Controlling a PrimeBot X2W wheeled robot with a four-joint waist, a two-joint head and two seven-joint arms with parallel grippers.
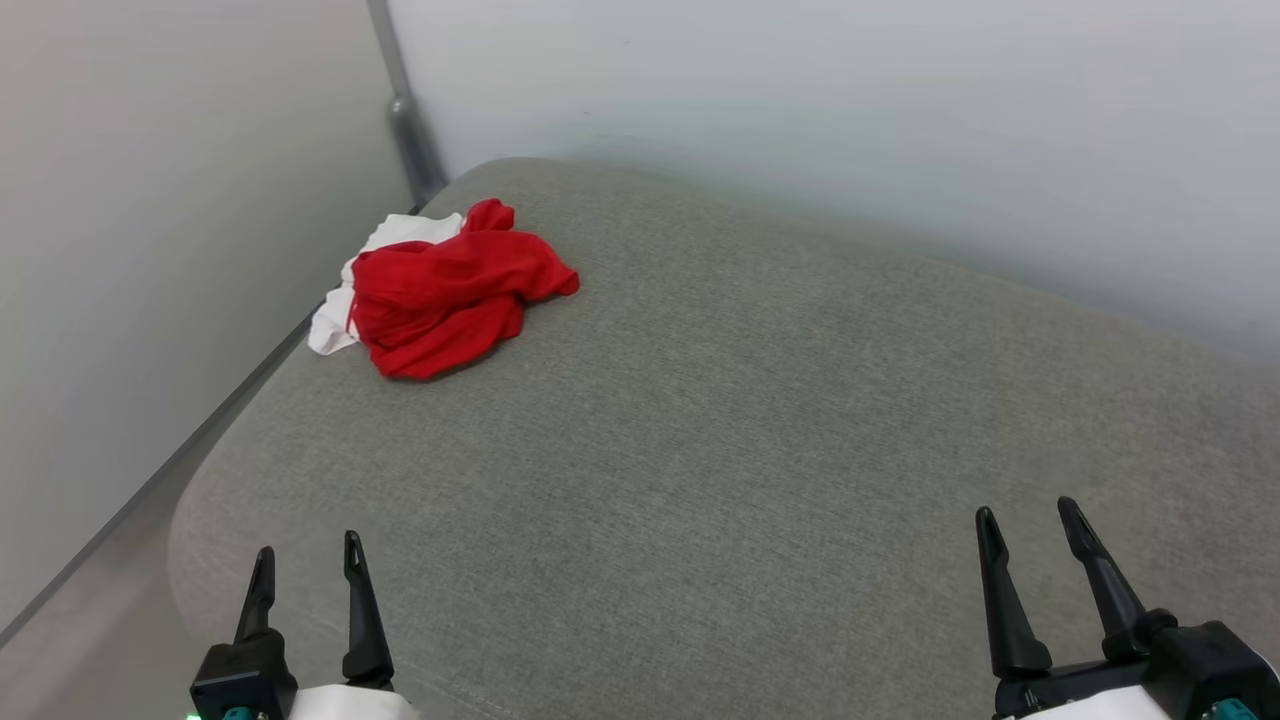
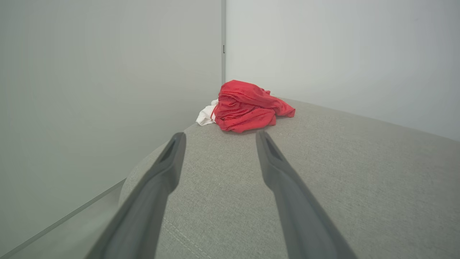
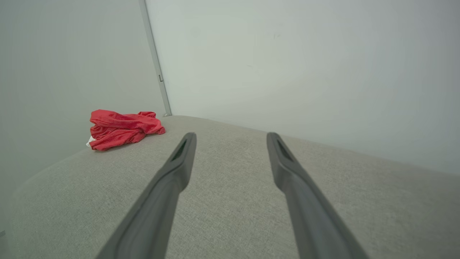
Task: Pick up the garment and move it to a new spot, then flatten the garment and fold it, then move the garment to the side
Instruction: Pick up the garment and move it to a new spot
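Red jersey (image 1: pixel 440 290) is lying bunched at the far left corner of the grey cushion (image 1: pixel 700 450); I'm holding my left gripper (image 1: pixel 308 543) and right gripper (image 1: pixel 1027 507) spread wide, empty, every step remaining.

Crumpled garment (image 3: pixel 122 128) lies well apart — right hand (image 3: pixel 231 135) spread, empty.

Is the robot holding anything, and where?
Nothing. The left gripper and right gripper are open and empty; the crumpled red garment lies apart on the grey cushion.
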